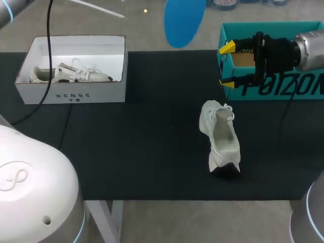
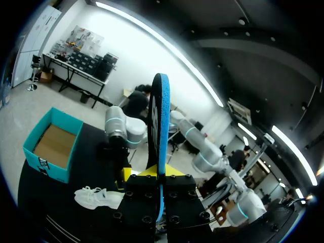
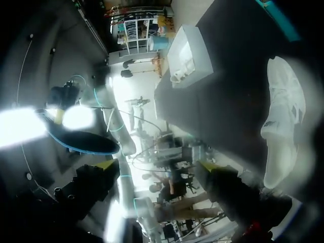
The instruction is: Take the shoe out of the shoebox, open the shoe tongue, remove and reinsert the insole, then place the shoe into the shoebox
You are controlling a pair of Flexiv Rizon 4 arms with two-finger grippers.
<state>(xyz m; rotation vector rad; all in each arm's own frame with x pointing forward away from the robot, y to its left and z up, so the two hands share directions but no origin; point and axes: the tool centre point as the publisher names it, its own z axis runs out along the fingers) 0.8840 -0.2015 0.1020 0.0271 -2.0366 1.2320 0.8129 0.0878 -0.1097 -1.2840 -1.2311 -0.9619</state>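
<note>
Blue insole (image 2: 161,126): out of the white shoe (image 1: 221,136), clamped upright in left gripper (image 2: 159,174); right gripper (image 1: 226,65) spread, empty, by teal box (image 1: 230,35); shoe on mat near it; reinsertion likely pending, requiring insole lowered toe-first into the opening.

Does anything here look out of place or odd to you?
Only one thing: the flat blue insole is out of the white lace-up shoe, held upright in the air by the left tool. The shoe sits alone on the black table, outside the teal cardboard shoebox. Nothing looks spilled or damaged.
</note>
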